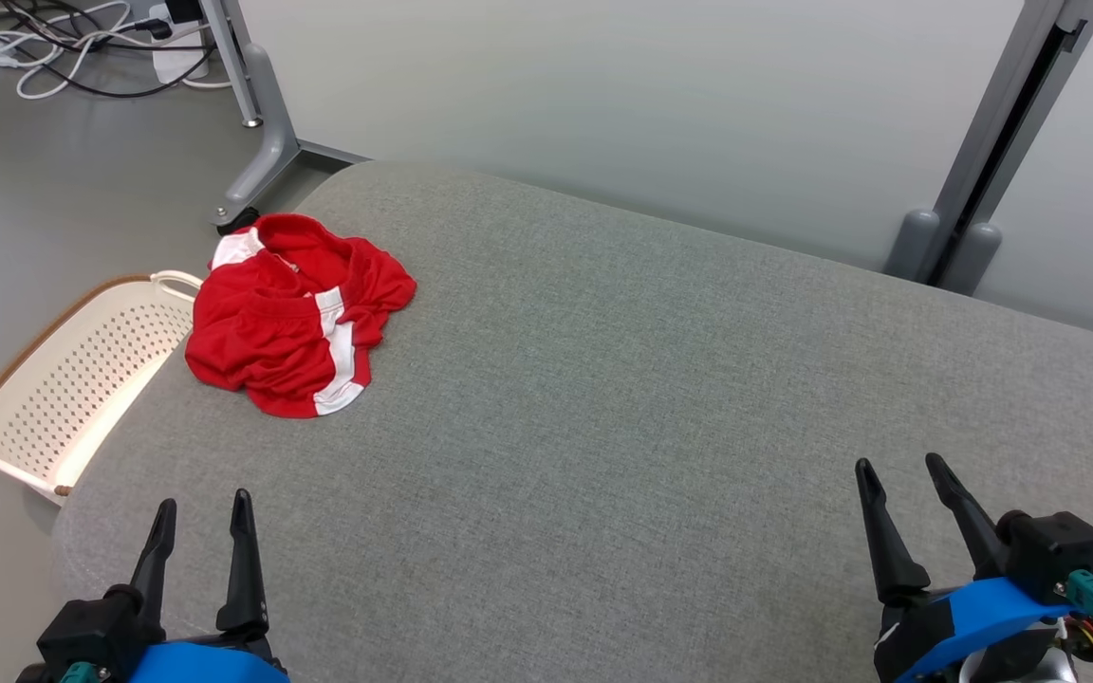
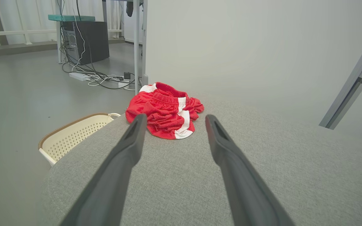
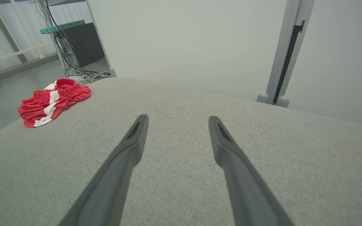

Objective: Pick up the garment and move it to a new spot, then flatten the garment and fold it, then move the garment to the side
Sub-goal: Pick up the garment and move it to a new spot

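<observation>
The garment (image 1: 295,318) is a pair of red shorts with white side stripes, lying crumpled near the far left corner of the grey fabric surface (image 1: 651,427). It also shows ahead between the fingers in the left wrist view (image 2: 165,114) and at the far left in the right wrist view (image 3: 52,102). My left gripper (image 1: 204,507) stands open at the lower left, well short of the garment, with nothing between its fingers. At the lower right my right gripper (image 1: 899,467) is open and empty too, far from the garment.
A cream perforated basket (image 1: 72,379) with a brown rim sits on the floor just off the surface's left edge, beside the garment. Grey frame legs (image 1: 262,142) and cables (image 1: 82,47) lie behind. A pale wall panel (image 1: 651,104) with a grey post (image 1: 983,161) backs the surface.
</observation>
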